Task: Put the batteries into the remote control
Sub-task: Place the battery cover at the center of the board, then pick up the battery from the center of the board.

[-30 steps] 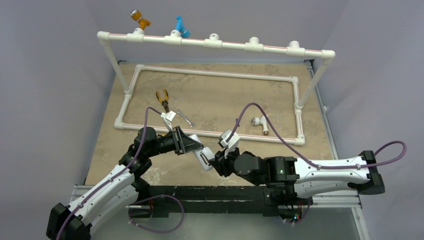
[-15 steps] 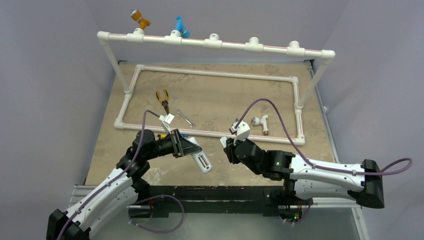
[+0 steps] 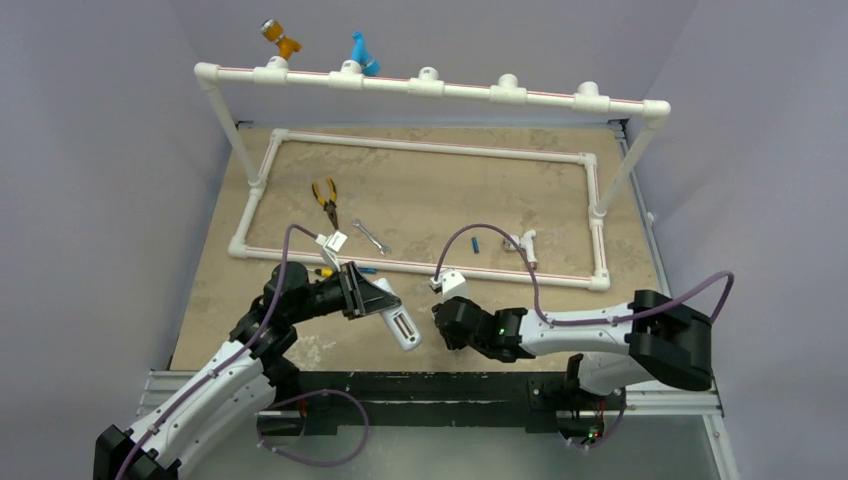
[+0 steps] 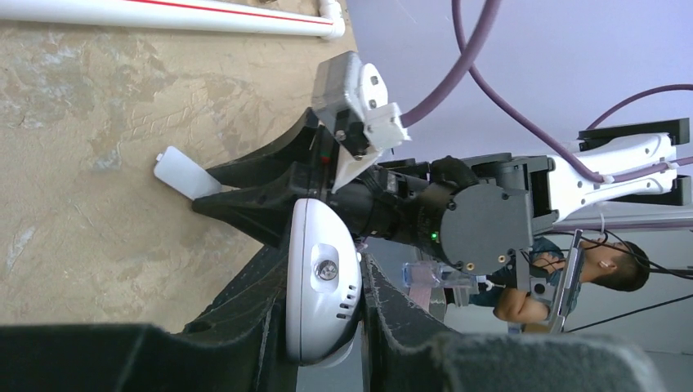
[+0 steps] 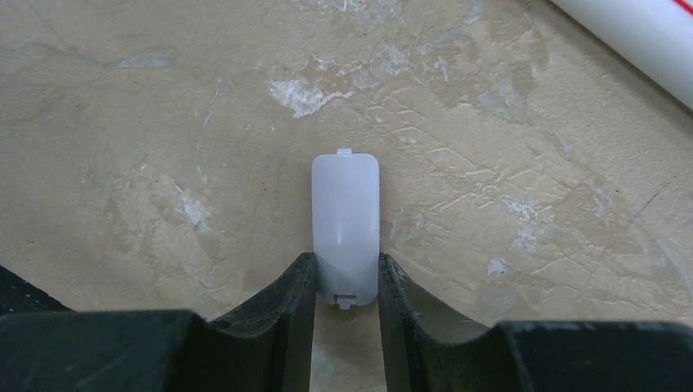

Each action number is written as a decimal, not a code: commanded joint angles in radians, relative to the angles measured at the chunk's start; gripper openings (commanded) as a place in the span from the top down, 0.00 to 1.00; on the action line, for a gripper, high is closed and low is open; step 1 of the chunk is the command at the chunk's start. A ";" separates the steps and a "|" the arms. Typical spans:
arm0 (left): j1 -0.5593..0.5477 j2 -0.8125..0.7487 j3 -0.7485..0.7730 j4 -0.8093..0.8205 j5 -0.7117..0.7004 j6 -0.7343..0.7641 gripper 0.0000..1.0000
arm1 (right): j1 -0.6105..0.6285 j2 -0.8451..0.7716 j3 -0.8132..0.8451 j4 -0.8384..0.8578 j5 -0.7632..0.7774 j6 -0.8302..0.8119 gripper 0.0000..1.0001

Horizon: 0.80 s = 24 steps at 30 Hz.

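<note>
The remote (image 3: 403,327) is off the table, clamped across its thickness by the left gripper (image 3: 385,305) near the table's front edge. It slants down toward the right arm, and in the top view its back faces up with the battery bay open. In the left wrist view the remote (image 4: 321,282) sits tight between the two black fingers, its rounded end, with a screw and small slots, sticking out past the fingertips of the left gripper (image 4: 321,261).

One battery (image 3: 476,244) lies on the table inside the pipe frame (image 3: 430,147), near a white fitting (image 3: 522,245). A second battery (image 3: 368,269) lies just on the near side of the frame's front rail, close beyond the left gripper.

The right gripper (image 3: 445,325) is just to the right of the remote and apart from it. Its own camera shows the right gripper (image 5: 346,273) pinching the near end of a small white cover (image 5: 345,220) by its long edges, with the rest of the cover reaching out over the table (image 5: 163,122). From the left wrist the cover (image 4: 186,175) pokes out of the black fingers low over the table; whether it touches the surface I cannot tell.

Further back, inside the frame, lie pliers (image 3: 324,198) with yellow handles and a wrench (image 3: 370,236). A yellow-handled tool (image 3: 322,270) shows partly beside the left arm. On the raised rail at the back stand an orange fitting (image 3: 279,38) and a blue fitting (image 3: 362,52).
</note>
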 commanded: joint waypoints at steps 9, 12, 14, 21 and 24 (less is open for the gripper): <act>-0.003 -0.021 0.007 0.008 0.003 0.022 1.00 | -0.025 -0.028 0.065 0.006 0.053 0.011 0.32; -0.004 -0.023 0.016 0.007 0.010 0.024 1.00 | -0.077 -0.080 0.121 -0.069 0.077 -0.017 0.31; -0.003 -0.029 0.019 0.000 0.011 0.026 1.00 | -0.153 -0.101 0.174 -0.116 0.089 -0.029 0.36; -0.002 -0.045 0.025 -0.053 0.015 0.041 1.00 | -0.408 -0.038 0.314 -0.168 0.022 -0.082 0.51; -0.002 -0.047 0.028 -0.066 0.014 0.046 1.00 | -0.462 0.037 0.355 -0.147 -0.006 -0.109 0.54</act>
